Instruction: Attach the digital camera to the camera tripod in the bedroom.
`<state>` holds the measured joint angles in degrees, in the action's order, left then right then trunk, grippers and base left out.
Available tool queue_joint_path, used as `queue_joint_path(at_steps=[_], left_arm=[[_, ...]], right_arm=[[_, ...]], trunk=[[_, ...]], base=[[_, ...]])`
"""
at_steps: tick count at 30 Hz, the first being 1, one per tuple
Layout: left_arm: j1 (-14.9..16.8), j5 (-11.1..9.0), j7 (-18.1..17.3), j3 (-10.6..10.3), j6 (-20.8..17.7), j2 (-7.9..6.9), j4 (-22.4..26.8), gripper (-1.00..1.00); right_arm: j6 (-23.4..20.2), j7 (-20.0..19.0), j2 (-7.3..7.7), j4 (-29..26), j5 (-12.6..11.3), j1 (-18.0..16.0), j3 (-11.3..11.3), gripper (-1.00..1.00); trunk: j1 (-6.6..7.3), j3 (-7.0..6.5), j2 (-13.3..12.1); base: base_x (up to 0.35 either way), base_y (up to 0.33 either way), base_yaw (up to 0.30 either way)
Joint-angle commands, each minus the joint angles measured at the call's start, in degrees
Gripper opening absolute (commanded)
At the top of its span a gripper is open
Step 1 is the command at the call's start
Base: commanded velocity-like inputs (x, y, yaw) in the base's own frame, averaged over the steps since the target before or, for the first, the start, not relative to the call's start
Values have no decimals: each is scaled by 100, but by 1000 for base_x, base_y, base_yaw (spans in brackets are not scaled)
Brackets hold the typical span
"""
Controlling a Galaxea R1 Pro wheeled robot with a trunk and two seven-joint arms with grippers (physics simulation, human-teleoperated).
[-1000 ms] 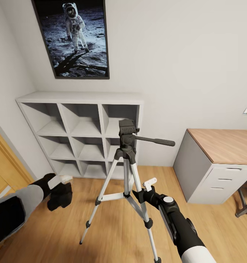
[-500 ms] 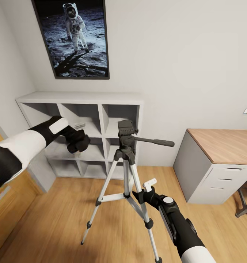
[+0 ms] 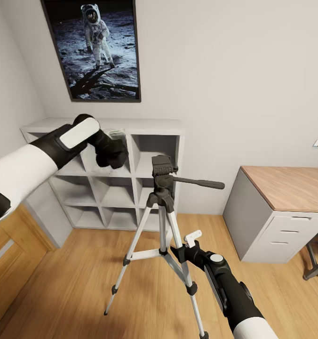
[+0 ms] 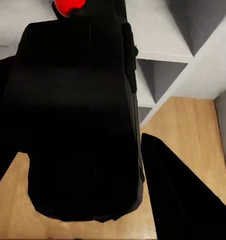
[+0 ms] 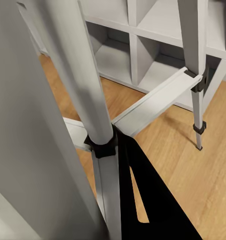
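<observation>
The left pincer (image 3: 113, 149) was closed on the small boxy black digital camera (image 4: 80, 115), whose matte body was clamped between dark fingers (image 4: 178, 195) and whose round red button (image 4: 68, 6) was seen at its top edge. In the head view the camera (image 3: 111, 151) was held up in front of the upper cubes of the white cube shelf (image 3: 154, 126), to the left of and slightly above the tripod's black head (image 3: 162, 170). The left arm, white with black sections, was stretched forward and raised from the lower left.

The right pincer (image 3: 191, 241) was held just beside a silver telescopic leg (image 5: 80, 90) of the tall camera tripod (image 3: 163, 226); whether it was open or closed could not be told. The smooth tubular leg, its black collar joint (image 5: 103, 147) and flat pale braces (image 5: 153, 100) were seen close up in the right wrist view. The right arm was reached forward low, from the lower right.

The tripod was stood on the light wood plank floor (image 3: 83, 282), its long black pan handle (image 3: 199, 182) pointed right. The shelf's cubes were seen bare. A framed astronaut picture (image 3: 99, 47) was hung above on the pale wall. A grey bench with a wood top (image 3: 290, 188) and drawers was set at the right.
</observation>
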<state>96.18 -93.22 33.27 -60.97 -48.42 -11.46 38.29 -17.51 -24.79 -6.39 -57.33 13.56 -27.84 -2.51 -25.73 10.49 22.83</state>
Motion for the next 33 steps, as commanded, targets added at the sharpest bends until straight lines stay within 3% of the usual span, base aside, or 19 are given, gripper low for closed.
queue_joint_path(at_steps=[1, 4, 7, 12, 18, 21, 25, 27, 28, 29, 30, 31, 32, 33], left_arm=[[12, -10, 91, 151, -21, -17, 115, -100], [14, 87, 212, 1422, -24, -83, 1050, -100], [15, 279, 228, 1935, -14, -107, 1689, -100], [15, 496, 208, 2143, -10, -109, 1978, -100], [15, 598, 149, 2143, -19, -124, 1996, -100], [15, 785, -146, 2138, -24, -134, 1981, -100], [15, 1217, -1165, 2126, -21, -174, 1913, -100], [15, 1679, -2178, 2086, -10, -207, 1799, -100], [15, 1820, -2447, 2072, -6, -212, 1756, -100], [15, 2134, -2995, 2048, 7, -220, 1655, -100], [15, 2300, -3266, 2037, 22, -223, 1599, -100], [15, 2637, -3792, 2021, 75, -225, 1484, -100], [15, 2801, -4047, 2015, 118, -225, 1422, -100], [15, 3116, -4539, 2007, 233, -222, 1294, -100]], right_arm=[[-33, -44, -5, 71, 59, -2, 5, -100], [-33, -44, -3, 72, 59, -2, 5, -100], [-33, -44, -3, 72, 59, -2, 5, -100], [-35, -47, -3, 72, 59, -2, 5, -100], [-40, -45, 2, 72, 59, -2, 5, -100], [-36, -45, 5, 72, 59, -2, 5, -100], [-34, -45, 5, 72, 59, -2, 5, -100], [-34, -45, 6, 72, 59, -2, 5, -100], [-34, -45, 6, 72, 59, -2, 5, -100], [-33, -44, 6, 72, 59, -2, 5, -100], [-33, -46, 6, 72, 59, -2, 5, -100], [-33, -45, 6, 72, 59, -2, 5, -100], [-33, -45, 6, 72, 59, -2, 5, -100], [-33, -44, 6, 72, 59, -2, 5, -100]], trunk=[[-5, 15, 9], [-5, 15, 9], [-5, 15, 9], [-5, 15, 9], [-5, 15, 9], [-5, 15, 9], [-5, 15, 9], [-5, 15, 9], [-5, 15, 9], [-5, 15, 9], [-5, 15, 9], [-5, 15, 9], [-5, 15, 9], [-5, 15, 9]], base=[[0, 0, 0], [0, 0, 0], [0, 0, 0], [0, 0, 0], [0, 0, 0], [0, 0, 0], [0, 0, 0], [0, 0, 0], [0, 0, 0], [0, 0, 0], [0, 0, 0], [0, 0, 0], [0, 0, 0], [0, 0, 0]])
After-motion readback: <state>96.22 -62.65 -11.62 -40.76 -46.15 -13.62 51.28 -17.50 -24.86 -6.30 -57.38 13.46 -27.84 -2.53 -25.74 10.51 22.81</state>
